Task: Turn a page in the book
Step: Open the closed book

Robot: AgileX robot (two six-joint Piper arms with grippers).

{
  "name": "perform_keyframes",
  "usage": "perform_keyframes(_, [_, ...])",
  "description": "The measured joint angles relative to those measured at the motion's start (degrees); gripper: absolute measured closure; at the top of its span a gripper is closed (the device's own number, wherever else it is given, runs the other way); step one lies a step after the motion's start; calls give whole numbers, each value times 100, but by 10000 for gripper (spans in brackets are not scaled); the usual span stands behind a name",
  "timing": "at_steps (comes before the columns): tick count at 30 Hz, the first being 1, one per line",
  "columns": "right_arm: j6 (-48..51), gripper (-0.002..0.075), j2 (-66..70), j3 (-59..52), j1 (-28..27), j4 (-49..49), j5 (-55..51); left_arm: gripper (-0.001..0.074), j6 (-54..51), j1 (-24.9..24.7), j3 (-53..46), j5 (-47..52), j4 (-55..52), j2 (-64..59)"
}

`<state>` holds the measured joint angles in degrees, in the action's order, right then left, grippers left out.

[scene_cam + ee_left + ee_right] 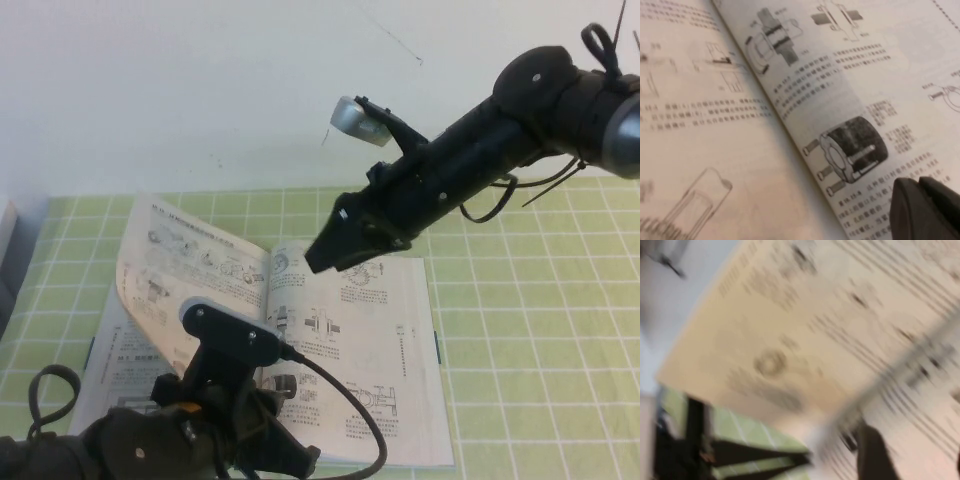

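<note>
The book (385, 340) lies open on the green mat. The page (190, 270), with its grid of machine drawings, arches up over the book's left half, its outer edge raised; in the left wrist view (695, 150) it shows a U-shaped drawing. My right gripper (322, 258) hangs over the gutter near the book's top. In the blurred right wrist view (912, 455) its fingers stand apart above printed paper (790, 330), holding nothing. My left gripper (305, 460) is shut and empty over the right leaf's lower part (921, 189), beside a dark cylinder drawing (850, 150).
The green grid mat (530, 300) runs to the right of the book. A white surface (200, 90) lies behind the mat. A grey object (5, 240) sits at the far left edge. The left arm's cable (350, 400) loops over the right leaf.
</note>
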<state>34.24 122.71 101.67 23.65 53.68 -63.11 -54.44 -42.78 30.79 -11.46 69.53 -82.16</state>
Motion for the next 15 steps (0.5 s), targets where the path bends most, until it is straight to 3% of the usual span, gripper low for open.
perform_keyframes(6, [-290, 641, 64, 0, 207, -1795, -179, 738, 0, 0, 0, -57, 590, 0])
perform_keyframes(10, [-327, 711, 312, 0, 422, -2128, -102, 738, -116, 0, 0, -174, 768, 137])
perform_keyframes(15, [-327, 726, 612, 0, 672, -2489, 66, 738, -720, 18, 0, -913, 1355, 188])
